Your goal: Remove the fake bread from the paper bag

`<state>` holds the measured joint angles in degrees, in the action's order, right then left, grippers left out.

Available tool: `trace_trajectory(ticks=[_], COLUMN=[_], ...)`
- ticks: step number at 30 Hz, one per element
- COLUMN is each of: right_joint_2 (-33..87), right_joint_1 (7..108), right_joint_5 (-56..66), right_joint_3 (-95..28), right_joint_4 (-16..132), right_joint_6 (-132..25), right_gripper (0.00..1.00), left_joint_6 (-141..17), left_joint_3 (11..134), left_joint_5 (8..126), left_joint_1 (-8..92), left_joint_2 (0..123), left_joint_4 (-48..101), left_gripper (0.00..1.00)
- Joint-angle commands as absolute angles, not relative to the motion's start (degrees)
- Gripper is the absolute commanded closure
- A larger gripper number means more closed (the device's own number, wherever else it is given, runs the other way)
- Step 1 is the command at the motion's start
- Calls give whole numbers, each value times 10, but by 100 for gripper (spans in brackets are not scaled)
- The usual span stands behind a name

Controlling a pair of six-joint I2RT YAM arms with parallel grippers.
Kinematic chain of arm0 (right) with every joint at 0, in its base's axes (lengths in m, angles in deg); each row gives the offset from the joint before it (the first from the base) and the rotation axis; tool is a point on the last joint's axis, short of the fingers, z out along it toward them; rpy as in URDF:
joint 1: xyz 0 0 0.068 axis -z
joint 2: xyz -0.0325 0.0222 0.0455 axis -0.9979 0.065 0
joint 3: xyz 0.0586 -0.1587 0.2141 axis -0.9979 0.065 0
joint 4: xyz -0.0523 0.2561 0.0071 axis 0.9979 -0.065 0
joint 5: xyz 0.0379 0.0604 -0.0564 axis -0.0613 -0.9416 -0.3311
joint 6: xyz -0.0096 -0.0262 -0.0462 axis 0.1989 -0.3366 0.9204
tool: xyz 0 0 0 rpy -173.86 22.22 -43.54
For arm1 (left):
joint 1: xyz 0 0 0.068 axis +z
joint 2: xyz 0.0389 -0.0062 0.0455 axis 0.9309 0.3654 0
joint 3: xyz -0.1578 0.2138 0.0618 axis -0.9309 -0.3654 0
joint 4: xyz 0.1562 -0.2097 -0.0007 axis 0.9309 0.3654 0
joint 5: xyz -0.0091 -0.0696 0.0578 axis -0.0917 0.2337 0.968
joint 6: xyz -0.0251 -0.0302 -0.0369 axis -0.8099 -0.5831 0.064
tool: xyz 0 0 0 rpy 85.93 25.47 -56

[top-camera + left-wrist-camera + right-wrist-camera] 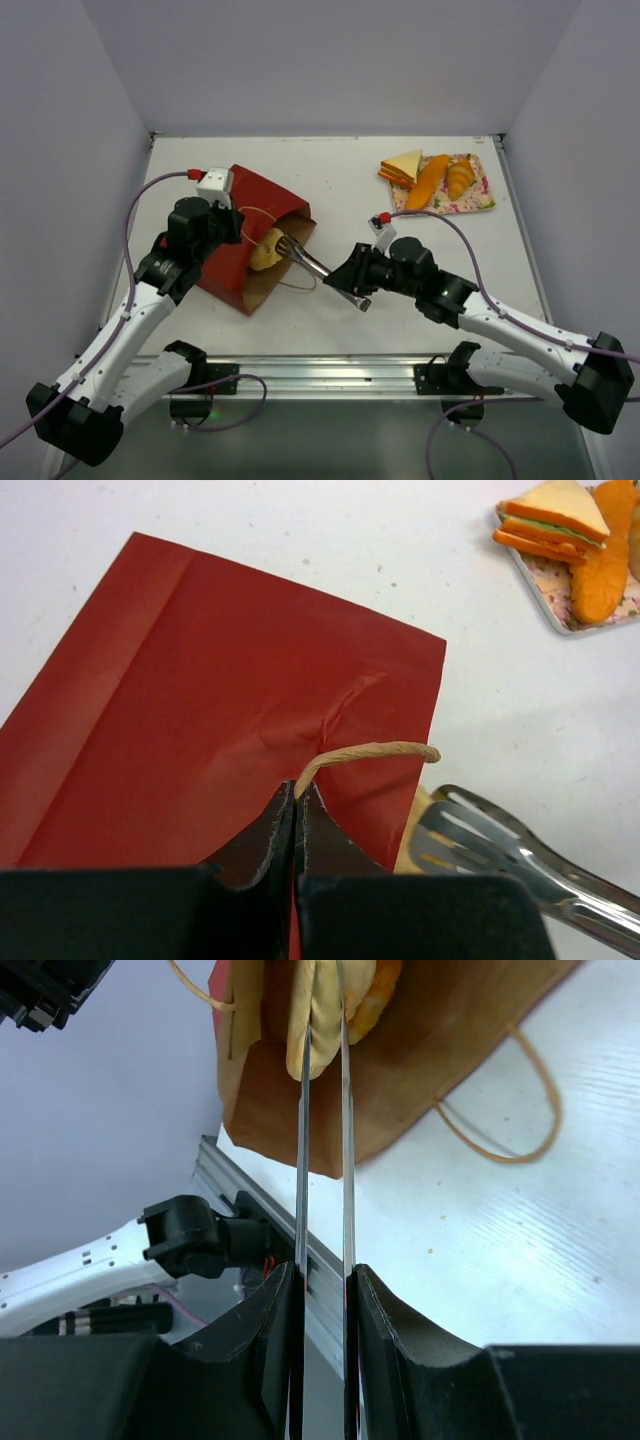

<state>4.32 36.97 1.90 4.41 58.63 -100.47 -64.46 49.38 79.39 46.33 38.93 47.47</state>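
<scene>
- Between the pressed-together fingers of the left gripper (295,798) sits one tan loop handle (365,752) of the paper bag (200,680); the jaws are closed on it, and the cord arches out toward 2 o'clock
- At the right gripper (324,1278) the jaws stand narrow, clamped on the two arms of a single pair of metal tongs (304,1160) that run straight up to 12 o'clock
- One piece of fake bread (322,1020), pale yellow, is pinched between the tong blades at the bag's open mouth, against the brown lining
- One bag lies flat at about 9 o'clock on the table (340,170), with its mouth toward 4 o'clock; it has two handles, and the other handle (520,1130) lies loose on the tabletop
- One flowered tray (478,205) at 1 o'clock carries three pieces: a sandwich (403,165), a long orange loaf (430,182) and a croissant (460,178)
- The left wrist view shows the pinch on the cord and the creased red outside of the bag; it catches just a corner of the tray
- The right wrist view shows the bread between the blades; only the top view shows both arms and the whole tray
</scene>
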Motion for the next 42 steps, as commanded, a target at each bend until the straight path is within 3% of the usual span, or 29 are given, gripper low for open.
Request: trace_trajectory(ticks=[1, 15, 29, 38, 42], right_joint_2=[-8, -142, -103, -43, -3], right_joint_1=[374, 377, 388, 495, 592], right_joint_5=[51, 127, 238, 231, 170], right_joint_3=[44, 0, -101, -172, -194], right_joint_4=[513, 327, 235, 235, 246], right_joint_6=[-972, -949, -877, -806, -780], right_gripper=[80, 80, 79, 79, 79], left_joint_6=[-658, -682, -681, -674, -668], left_joint_3=[507, 472, 444, 433, 432], left_joint_5=[847, 924, 903, 884, 876], left_joint_1=[465, 465, 464, 464, 465], left_joint_2=[373, 344, 353, 318, 310], left_joint_4=[477, 485, 506, 490, 489], left_gripper=[100, 100, 100, 100, 100])
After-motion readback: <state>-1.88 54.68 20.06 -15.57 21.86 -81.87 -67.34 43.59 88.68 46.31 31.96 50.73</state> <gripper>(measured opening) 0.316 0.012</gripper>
